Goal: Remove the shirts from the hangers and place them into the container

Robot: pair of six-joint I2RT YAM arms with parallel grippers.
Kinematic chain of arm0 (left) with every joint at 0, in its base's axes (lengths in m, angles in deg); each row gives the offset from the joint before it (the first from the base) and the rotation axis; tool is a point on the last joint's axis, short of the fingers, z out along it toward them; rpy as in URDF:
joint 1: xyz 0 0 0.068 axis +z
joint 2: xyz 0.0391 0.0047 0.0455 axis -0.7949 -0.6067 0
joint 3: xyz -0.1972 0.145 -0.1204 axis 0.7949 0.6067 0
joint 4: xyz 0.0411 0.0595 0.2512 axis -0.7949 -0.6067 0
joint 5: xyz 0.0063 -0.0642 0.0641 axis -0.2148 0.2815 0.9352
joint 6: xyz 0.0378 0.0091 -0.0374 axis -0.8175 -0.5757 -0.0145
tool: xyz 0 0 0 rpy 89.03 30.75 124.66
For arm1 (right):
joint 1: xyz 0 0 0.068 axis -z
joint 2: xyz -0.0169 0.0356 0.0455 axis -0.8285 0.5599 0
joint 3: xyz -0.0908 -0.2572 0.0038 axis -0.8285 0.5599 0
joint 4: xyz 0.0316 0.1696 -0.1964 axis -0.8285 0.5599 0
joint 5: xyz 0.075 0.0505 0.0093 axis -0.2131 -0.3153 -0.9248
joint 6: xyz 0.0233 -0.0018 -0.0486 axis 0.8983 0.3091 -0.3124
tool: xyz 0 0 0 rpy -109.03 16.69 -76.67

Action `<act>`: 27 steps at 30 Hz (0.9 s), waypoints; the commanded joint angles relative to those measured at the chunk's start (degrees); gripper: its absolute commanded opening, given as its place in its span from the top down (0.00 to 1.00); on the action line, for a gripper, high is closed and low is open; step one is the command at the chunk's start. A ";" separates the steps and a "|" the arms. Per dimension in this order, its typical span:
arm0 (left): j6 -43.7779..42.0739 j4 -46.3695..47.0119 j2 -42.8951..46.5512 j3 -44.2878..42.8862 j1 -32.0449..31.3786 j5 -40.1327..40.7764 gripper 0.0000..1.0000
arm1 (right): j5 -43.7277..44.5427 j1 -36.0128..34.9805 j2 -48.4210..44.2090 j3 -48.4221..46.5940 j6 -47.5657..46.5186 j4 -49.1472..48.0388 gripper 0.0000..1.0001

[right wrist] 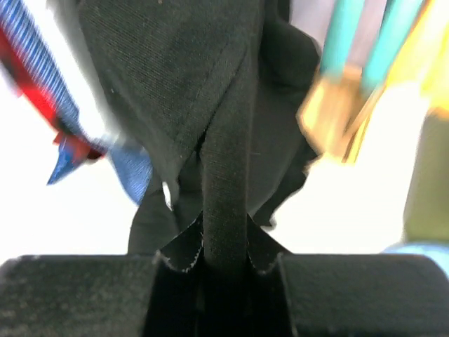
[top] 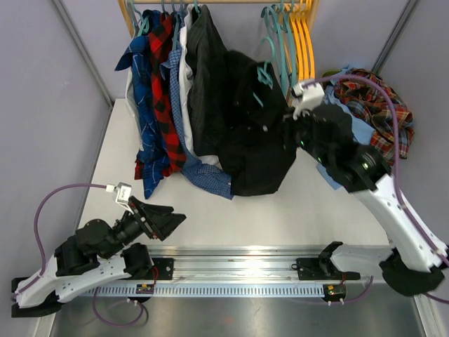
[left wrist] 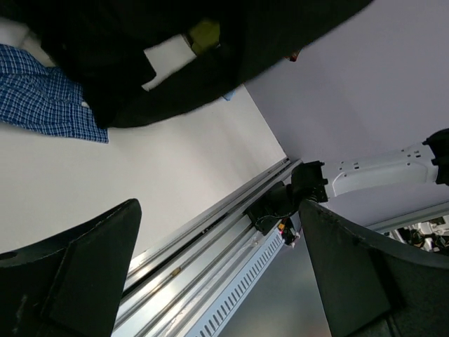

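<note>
Toward the table's point(top: 302, 210) far edge, right fingers point(right wrist: 77, 295) pinch the black shirt point(right wrist: 175, 70); left fingers point(left wrist: 84, 274) gape, empty

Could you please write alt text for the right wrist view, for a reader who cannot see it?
The right pincer is shut on a fold of the black shirt. Blurred behind are plaid shirts at left and teal hangers and orange-yellow hangers at right.

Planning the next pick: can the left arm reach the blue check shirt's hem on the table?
Probably yes: the left arm has open jaws, and only bare table lies between them and the blue check shirt.
</note>
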 commanded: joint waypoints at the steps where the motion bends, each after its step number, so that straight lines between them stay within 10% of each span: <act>1: -4.89 6.26 -4.96 -4.19 -0.06 0.03 0.01 | 0.27 -3.54 -10.05 7.56 7.07 0.23 1.00; 27: -21.61 36.06 -62.37 -32.49 3.98 -5.77 0.01 | -27.78 -7.24 -36.52 34.82 18.34 9.14 1.00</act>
